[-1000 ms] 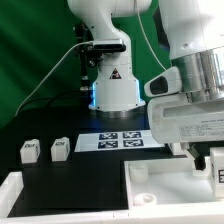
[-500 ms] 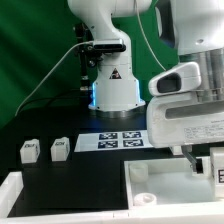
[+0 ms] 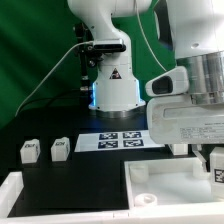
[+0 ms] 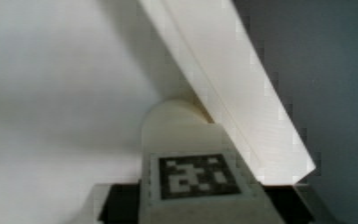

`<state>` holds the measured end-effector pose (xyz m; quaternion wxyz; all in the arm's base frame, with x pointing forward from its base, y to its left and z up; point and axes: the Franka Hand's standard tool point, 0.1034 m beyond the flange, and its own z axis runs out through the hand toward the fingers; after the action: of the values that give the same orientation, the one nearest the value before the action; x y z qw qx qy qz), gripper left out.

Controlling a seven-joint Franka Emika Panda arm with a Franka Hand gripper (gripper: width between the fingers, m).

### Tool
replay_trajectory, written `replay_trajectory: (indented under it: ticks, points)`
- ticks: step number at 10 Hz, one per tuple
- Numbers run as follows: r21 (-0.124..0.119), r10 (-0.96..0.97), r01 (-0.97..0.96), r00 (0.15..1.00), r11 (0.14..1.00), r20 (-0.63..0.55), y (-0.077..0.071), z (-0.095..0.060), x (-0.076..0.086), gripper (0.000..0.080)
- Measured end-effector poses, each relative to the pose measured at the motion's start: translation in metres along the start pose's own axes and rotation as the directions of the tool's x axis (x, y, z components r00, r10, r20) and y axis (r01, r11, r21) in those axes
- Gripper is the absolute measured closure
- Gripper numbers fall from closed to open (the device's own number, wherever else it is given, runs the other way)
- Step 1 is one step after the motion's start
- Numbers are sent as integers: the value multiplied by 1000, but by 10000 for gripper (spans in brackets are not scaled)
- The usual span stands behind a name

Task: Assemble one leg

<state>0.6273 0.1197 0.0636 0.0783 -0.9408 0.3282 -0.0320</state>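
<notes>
- The step in hand looks like screwing the leg (image 4: 194,160) into the panel (image 3: 170,192). The leg stands at the panel's near corner on the exterior view's right and is already in its seat.
- The pincer (image 4: 197,203) appears clamped on the leg. In the wrist view, dark finger parts flank the tagged block on both sides, and it sits centred between them.
- The next move probably calls for turning the leg in the panel's corner fitting, then letting go. The fitting itself is not visible, so how far the leg is screwed in cannot be judged.
- Only the wrist view shows the leg close up. Its tag faces the camera, and its rounded end meets or sits just beside the panel's raised rim (image 4: 229,90), which crosses the picture on a slant. Whether they touch is unclear.
- Only the exterior view shows the wider layout. Two spare legs (image 3: 30,150) (image 3: 60,148) stand well apart from the panel, beyond its corner on the exterior view's left, and the marker board (image 3: 122,140) lies just behind the panel. In this view the held leg is cut off by the frame edge, and one finger shows below the hand.
</notes>
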Motion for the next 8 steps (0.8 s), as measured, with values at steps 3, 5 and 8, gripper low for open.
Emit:
replay_trajectory:
  ticks: [3,5,8]
  points:
    - [8,281,-281,960,960,9,0,0,-1,506]
    - [-4,580,-580,814,814,14,-4,3,-2,506]
    - [-5,838,-838,546,546,6,-8,4,-6,506]
